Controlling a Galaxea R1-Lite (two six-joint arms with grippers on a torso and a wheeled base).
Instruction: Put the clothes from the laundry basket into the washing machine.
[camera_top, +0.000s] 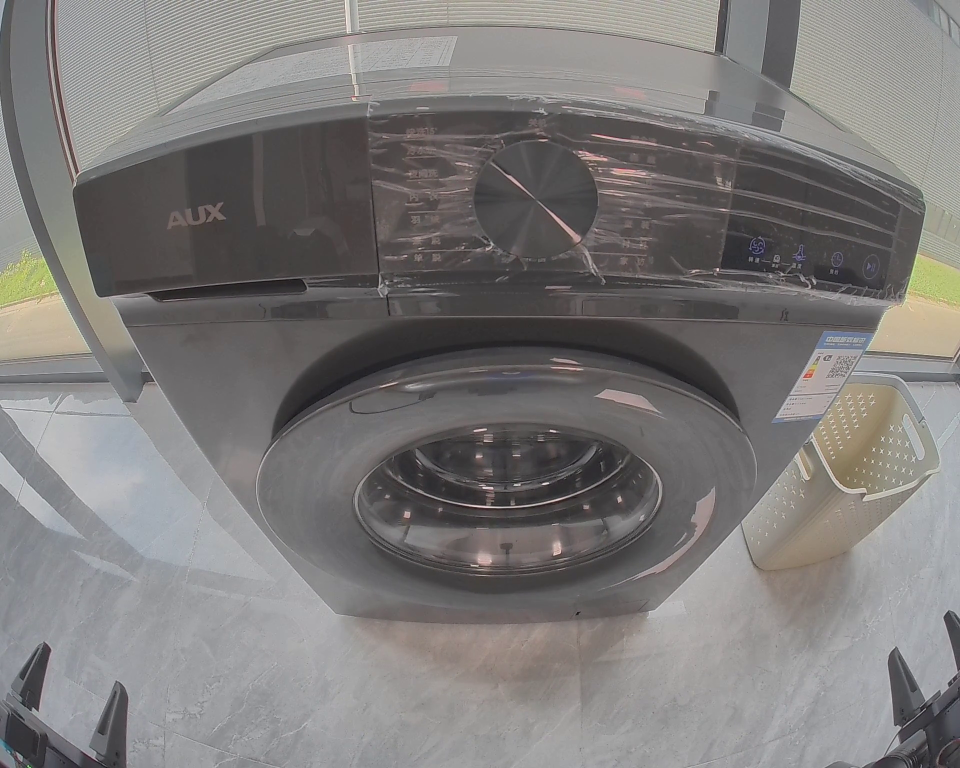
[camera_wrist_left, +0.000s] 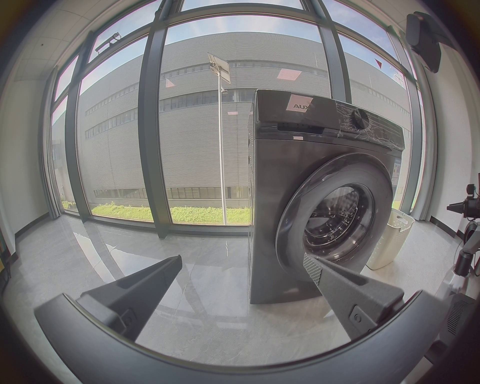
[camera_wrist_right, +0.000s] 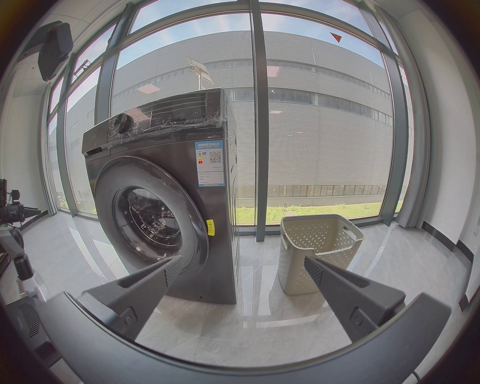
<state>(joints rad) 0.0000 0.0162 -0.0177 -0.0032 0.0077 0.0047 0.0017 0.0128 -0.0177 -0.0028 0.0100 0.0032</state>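
Observation:
A dark grey washing machine (camera_top: 500, 330) (camera_wrist_left: 325, 195) (camera_wrist_right: 165, 195) stands right in front of me, its round glass door (camera_top: 507, 480) closed. A cream perforated laundry basket (camera_top: 850, 470) (camera_wrist_right: 317, 250) (camera_wrist_left: 392, 242) sits on the floor to its right; I see no clothes over its rim. My left gripper (camera_top: 70, 695) (camera_wrist_left: 245, 265) is low at the front left, open with nothing between its fingers. My right gripper (camera_top: 928, 650) (camera_wrist_right: 242, 267) is low at the front right, also open and holding nothing.
The floor (camera_top: 200, 640) is glossy grey tile. Tall windows (camera_wrist_left: 200, 125) with dark frames run behind the machine and basket.

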